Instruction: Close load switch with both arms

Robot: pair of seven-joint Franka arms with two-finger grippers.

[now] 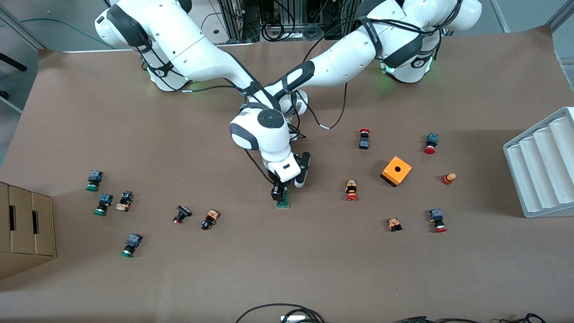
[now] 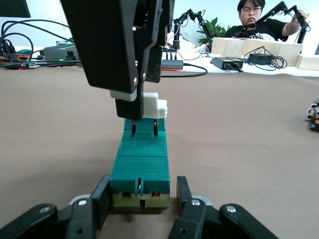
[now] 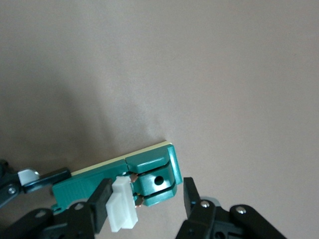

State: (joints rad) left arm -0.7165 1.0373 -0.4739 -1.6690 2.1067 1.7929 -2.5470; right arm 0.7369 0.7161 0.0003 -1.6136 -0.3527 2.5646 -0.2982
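- The load switch (image 1: 283,200), a small narrow green plastic block with a cream base and a white lever piece (image 2: 153,106), lies flat on the brown paper-covered table (image 1: 287,269), about in the middle, between the scattered push buttons (image 1: 352,189) on both ends.
- The left gripper (image 2: 140,199) is low at one short end of the block. Its two black fingers (image 2: 102,199) stand on both sides of the green body, very near to it or just touching; a firm clamp I cannot confirm. I judge it is placed there to keep the block from sliding.
- The right gripper (image 3: 144,201) is down at the lever end of the switch. Its fingers (image 3: 102,199) are partly open, with the white lever between them; one finger is beside the lever, the other has a clear gap. It holds nothing tightly.
- The lever stands up from the green body, so the switch looks not yet closed.
- I think the two grippers share the work for a reason: one steadies the body, the other pushes the lever down. Without the steadying, the light block may tip or slip on the paper.
- An orange box with a hole (image 1: 396,171) rests well apart, toward the left arm's end.
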